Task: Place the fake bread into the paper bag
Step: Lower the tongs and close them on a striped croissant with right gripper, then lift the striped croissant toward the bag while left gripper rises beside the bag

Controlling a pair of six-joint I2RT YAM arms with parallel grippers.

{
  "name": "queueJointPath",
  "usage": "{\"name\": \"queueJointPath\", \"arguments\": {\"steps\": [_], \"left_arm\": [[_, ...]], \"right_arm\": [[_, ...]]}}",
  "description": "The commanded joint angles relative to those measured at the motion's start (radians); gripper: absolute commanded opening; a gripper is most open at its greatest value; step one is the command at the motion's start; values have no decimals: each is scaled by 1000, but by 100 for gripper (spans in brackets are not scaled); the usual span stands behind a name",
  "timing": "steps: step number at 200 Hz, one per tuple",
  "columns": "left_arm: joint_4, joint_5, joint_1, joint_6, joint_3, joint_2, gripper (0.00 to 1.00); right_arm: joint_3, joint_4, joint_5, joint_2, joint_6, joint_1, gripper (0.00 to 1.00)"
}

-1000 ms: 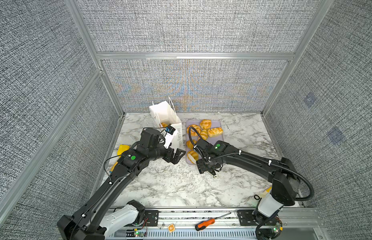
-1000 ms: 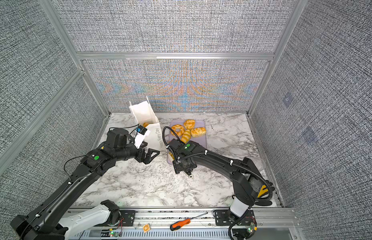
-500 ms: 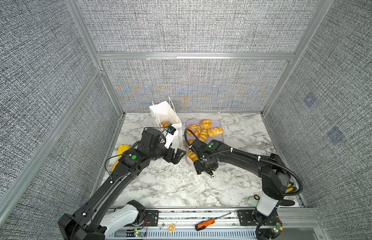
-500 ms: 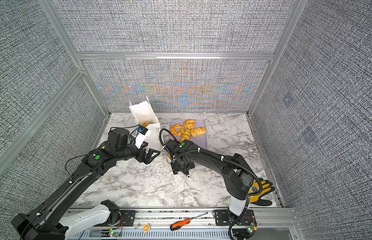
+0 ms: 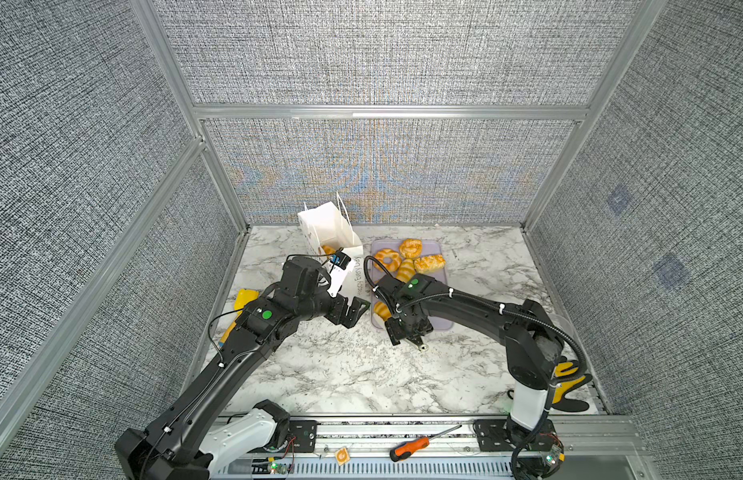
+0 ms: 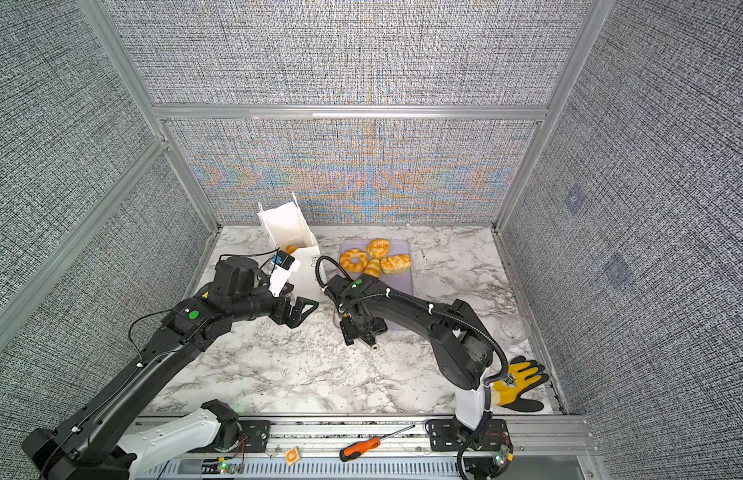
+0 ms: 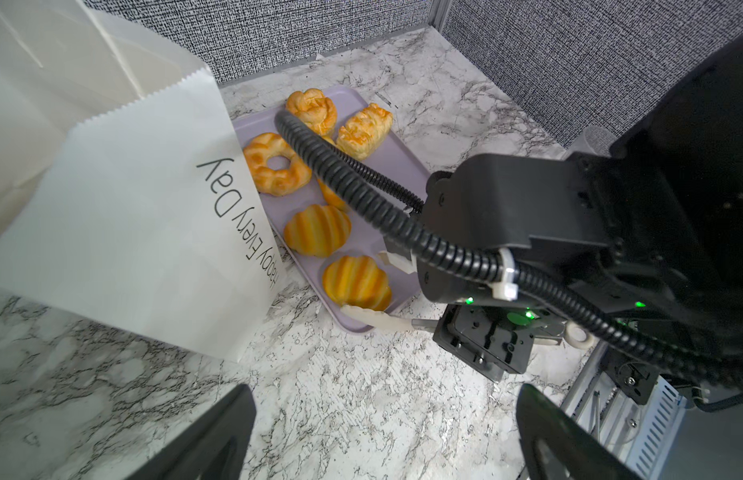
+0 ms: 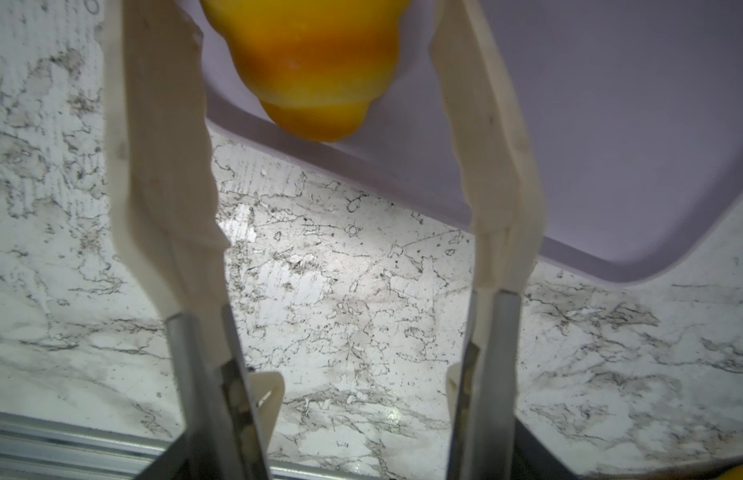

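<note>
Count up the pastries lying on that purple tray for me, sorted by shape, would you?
Striped croissants: 2
Ring: 1
Knotted bun: 1
Braided oblong piece: 1
Long striped roll, partly hidden under the arm's cable: 1
Total on the tray: 6

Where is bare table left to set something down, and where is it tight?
Bare marble: the front middle, bordered by left arm, right arm and front rail; also right of the purple tray, up to the side wall. Tight: back left, where paper bag, tray, left hand and right hand crowd together.
</note>
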Motion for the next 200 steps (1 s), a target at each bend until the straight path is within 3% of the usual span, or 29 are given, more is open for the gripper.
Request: {"name": "queueJointPath", "arguments": {"steps": [1, 63, 107, 155, 200], "left_arm": [[-9, -4, 1, 7, 5, -4, 99], [-32, -5, 1, 7, -9, -25, 99], [-23, 2, 1, -5, -22, -31, 99], [-11, -11, 1, -14, -22, -54, 99], [-31, -51, 4, 4, 17, -59, 99]], "right_arm": [[24, -26, 9, 18, -22, -7, 74], [46, -31, -2, 46, -58, -31, 73], [43, -56, -8, 58, -89, -41, 64], [-6, -23, -33, 1, -106, -52, 54], [-55, 43, -65, -76, -114, -59, 53]]}}
